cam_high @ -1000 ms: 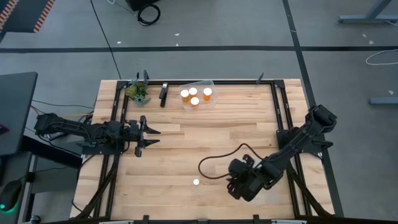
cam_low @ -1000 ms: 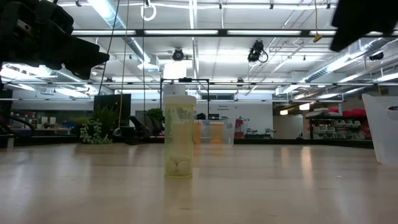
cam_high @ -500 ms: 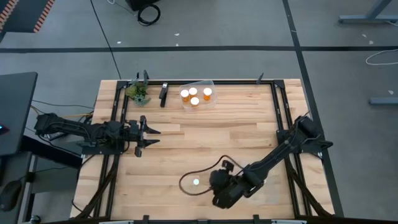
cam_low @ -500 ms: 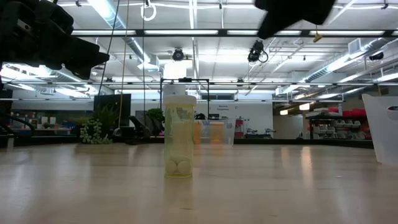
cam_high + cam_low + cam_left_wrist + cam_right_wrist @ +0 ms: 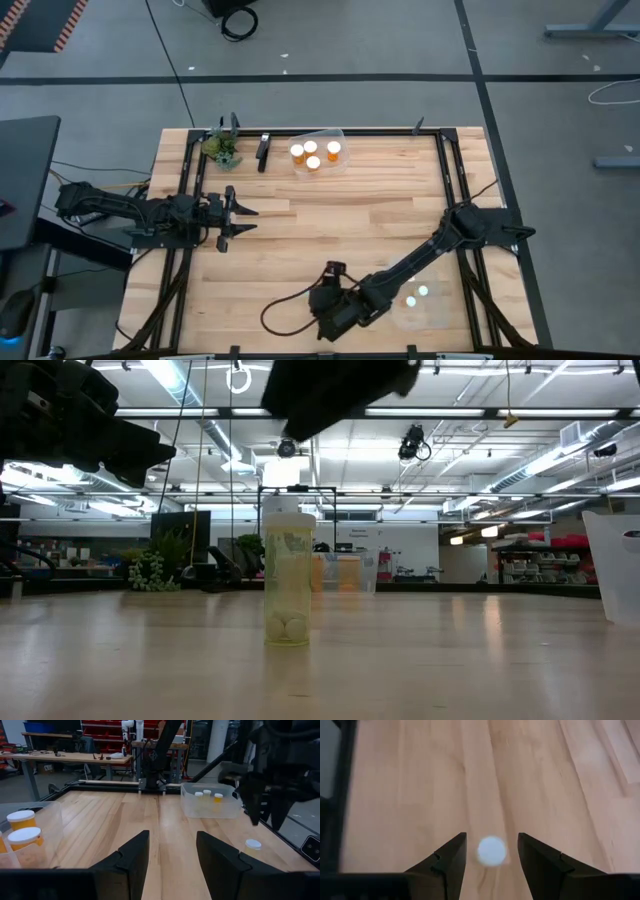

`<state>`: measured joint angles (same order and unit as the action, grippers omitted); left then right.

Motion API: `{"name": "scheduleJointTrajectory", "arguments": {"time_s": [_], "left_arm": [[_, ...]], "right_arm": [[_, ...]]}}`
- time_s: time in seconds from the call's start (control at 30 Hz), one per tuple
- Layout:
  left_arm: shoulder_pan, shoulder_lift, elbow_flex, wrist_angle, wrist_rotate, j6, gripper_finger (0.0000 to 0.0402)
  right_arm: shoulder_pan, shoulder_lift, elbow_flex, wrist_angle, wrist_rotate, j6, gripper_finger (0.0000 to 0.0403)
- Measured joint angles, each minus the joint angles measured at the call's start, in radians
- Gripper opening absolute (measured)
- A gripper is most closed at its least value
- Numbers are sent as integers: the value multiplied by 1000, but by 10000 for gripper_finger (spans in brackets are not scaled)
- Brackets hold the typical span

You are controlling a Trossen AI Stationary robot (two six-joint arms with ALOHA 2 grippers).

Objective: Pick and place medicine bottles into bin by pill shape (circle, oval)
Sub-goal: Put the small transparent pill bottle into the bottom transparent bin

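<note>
Sweeping across the near edge of the table, the right gripper (image 5: 322,320) now hangs above the lone pale bottle (image 5: 288,578), where a second ago it sat well off to the right. Its own camera looks straight down: the white cap (image 5: 492,850) shows between the two dark fingers (image 5: 448,860), jaws spread with clear wood on either side of it, nothing gripped. From table height the bottle stands upright on the bare wood, pale pills in its base, and the dark bulk of the arm is above it, not touching.

Over on the left, the left gripper (image 5: 232,211) has not budged, hovering over the table's left half with its fingers (image 5: 131,856) parted and empty.

At the far edge, a clear bin (image 5: 321,153) holds four orange bottles (image 5: 311,153) with white caps. Near the front right corner, a second clear bin (image 5: 210,802) shows white-capped bottles (image 5: 416,296) inside; the left wrist camera picks out three caps there.

A small plant (image 5: 221,147) sits at the far left corner.
</note>
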<state>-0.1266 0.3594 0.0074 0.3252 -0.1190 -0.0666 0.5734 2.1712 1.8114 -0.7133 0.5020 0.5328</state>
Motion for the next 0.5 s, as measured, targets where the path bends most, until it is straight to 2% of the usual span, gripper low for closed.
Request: {"name": "scheduleJointTrajectory", "arguments": {"time_s": [0.2, 0.5], "left_arm": [[0, 0, 0, -1, 0, 0, 172], [0, 0, 0, -1, 0, 0, 172]], "right_arm": [[-42, 30, -1, 46, -34, -87, 184], [-61, 28, -18, 92, -87, -123, 184]]}}
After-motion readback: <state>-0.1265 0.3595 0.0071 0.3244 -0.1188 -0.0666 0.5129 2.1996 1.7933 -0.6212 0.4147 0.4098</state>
